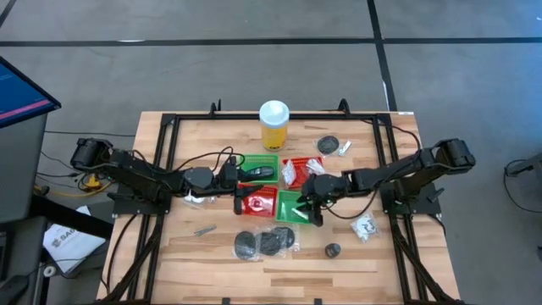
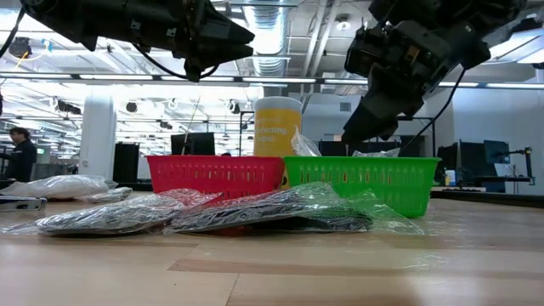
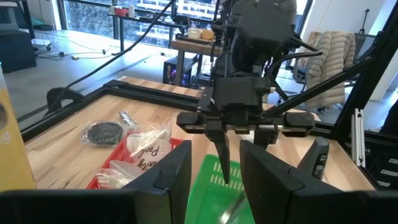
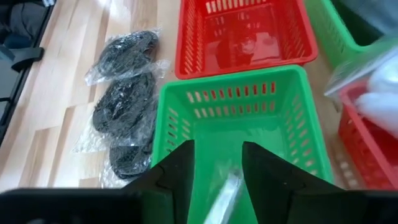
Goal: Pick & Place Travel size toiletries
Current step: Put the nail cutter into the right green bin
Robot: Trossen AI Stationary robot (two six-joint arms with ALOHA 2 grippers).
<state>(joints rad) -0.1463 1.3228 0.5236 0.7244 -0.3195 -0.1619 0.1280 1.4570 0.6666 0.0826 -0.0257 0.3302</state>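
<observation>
Wooden tabletop (image 1: pixel 212 254), framed by black rails, in an open workshop. Slim silvery piece (image 4: pixel 225 194): narrow, glossy, foil-like, lying aslant on the floor of the green basket (image 4: pixel 245 111), directly beneath the right gripper (image 4: pixel 214 167), whose fingers stand parted and clear of it, grasping nothing. It is judged light, thin and slippery; a pinch across its narrow width near the middle would suit, since its ends would likely flex or slide. Black discs in clear wrap (image 1: pixel 264 243) lie near the table's front edge, just beside the baskets; the crinkly film is judged soft and prone to slip, so a loose fold or edge of wrap is the better hold. White-and-clear packets (image 1: pixel 294 173) fill one red basket (image 1: pixel 315 163); another packet (image 1: pixel 366 227) lies on the wood by the right arm's base. A second silvery piece (image 1: pixel 204 229) lies loose on the left. Left gripper (image 3: pixel 214 177) hangs over the basket cluster, facing the right one, fingers parted and empty. Yellow bottle (image 1: pixel 273 125) stands behind.
</observation>
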